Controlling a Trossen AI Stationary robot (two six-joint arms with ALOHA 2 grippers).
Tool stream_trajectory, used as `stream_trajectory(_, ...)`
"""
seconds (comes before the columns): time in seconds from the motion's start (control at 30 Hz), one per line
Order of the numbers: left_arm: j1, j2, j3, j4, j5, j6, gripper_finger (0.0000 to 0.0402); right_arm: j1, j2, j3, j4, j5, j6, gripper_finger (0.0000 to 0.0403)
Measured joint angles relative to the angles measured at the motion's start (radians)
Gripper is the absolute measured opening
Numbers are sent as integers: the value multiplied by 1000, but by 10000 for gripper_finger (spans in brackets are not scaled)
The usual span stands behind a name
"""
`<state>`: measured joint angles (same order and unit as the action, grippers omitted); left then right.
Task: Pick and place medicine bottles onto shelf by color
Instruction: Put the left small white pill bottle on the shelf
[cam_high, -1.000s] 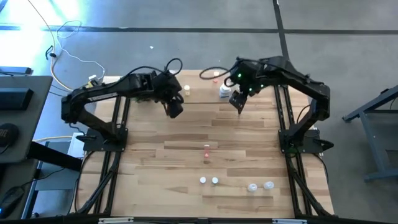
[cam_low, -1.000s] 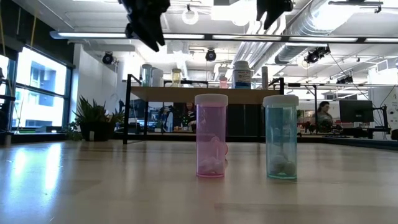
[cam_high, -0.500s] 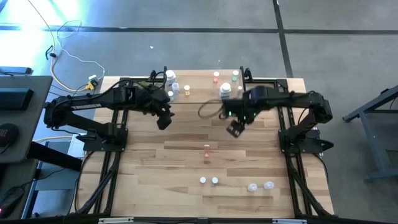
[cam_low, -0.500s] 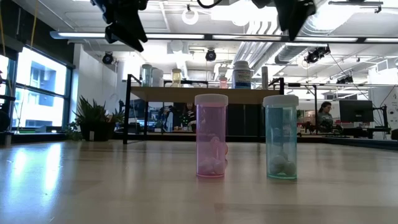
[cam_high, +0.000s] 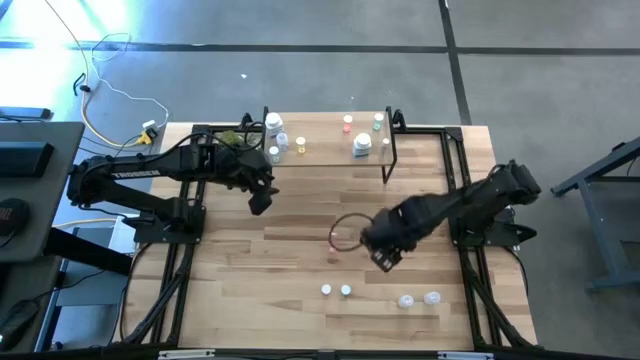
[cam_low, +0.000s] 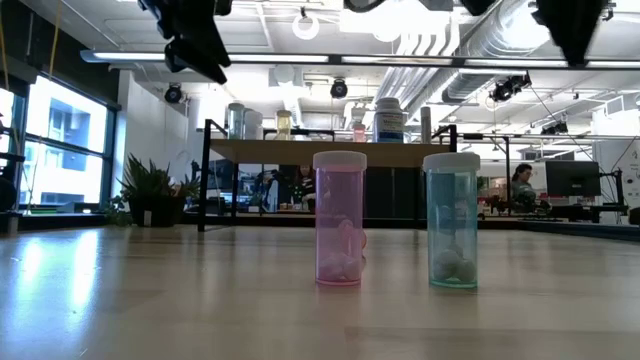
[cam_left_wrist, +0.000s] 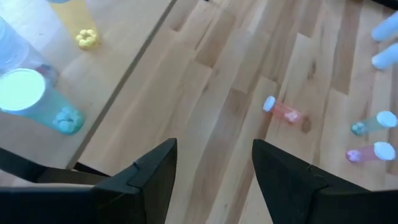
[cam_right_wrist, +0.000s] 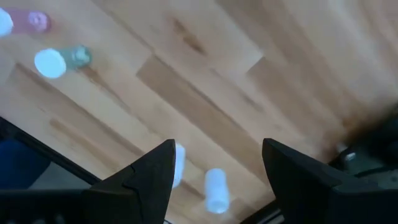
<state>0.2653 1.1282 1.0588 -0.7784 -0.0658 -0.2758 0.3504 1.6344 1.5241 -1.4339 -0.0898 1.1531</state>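
On the shelf (cam_high: 320, 135), at the far edge of the worktop (cam_high: 300, 210), a handful of bottles were already parked: a white-capped cluster (cam_high: 273, 128) at one end beside the plant (cam_high: 231, 139), a yellow one (cam_high: 300, 147) just past it, then a pink-red one (cam_high: 347, 124), a green one (cam_high: 378, 122) and a larger white bottle (cam_high: 362, 146) toward the other end. Rough colour grouping, not verified from overhead.

Left to do, all well forward of the shelf:
- pink bottle (cam_high: 332, 243) lying on its side, mid-worktop
- pink vial (cam_low: 340, 218) and teal vial (cam_low: 452, 220) standing upright side by side, apart, nearer the front edge
- two white-capped bottles (cam_high: 419, 298) standing beyond that pair, also near the front edge

So five still loose; I judged it a bit over half done.

Left gripper (cam_high: 258, 198) hung just in front of the shelf's plant end, fingers (cam_left_wrist: 149, 177) parted about halfway, holding nothing. Right gripper (cam_high: 385, 255) was out well forward of the shelf, above the worktop just beside the lying pink bottle, fingers (cam_right_wrist: 149, 177) parted about halfway, empty. Likely lining up on one of the loose ones; which one I couldn't tell.
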Motion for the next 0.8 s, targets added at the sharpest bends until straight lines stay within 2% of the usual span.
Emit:
stream_trajectory(0.13, 0, 0, 0, 0, 34, 9, 200, 77, 1, -52, 74, -19, 141, 232)
stream_trajectory(0.47, -64, 0, 0, 13, 32, 17, 200, 248, 1, -126, 191, -12, 476, 232)
stream_trajectory(0.8, -104, 0, 0, 22, 29, 16, 200, 361, 2, -226, 337, 9, 717, 232)
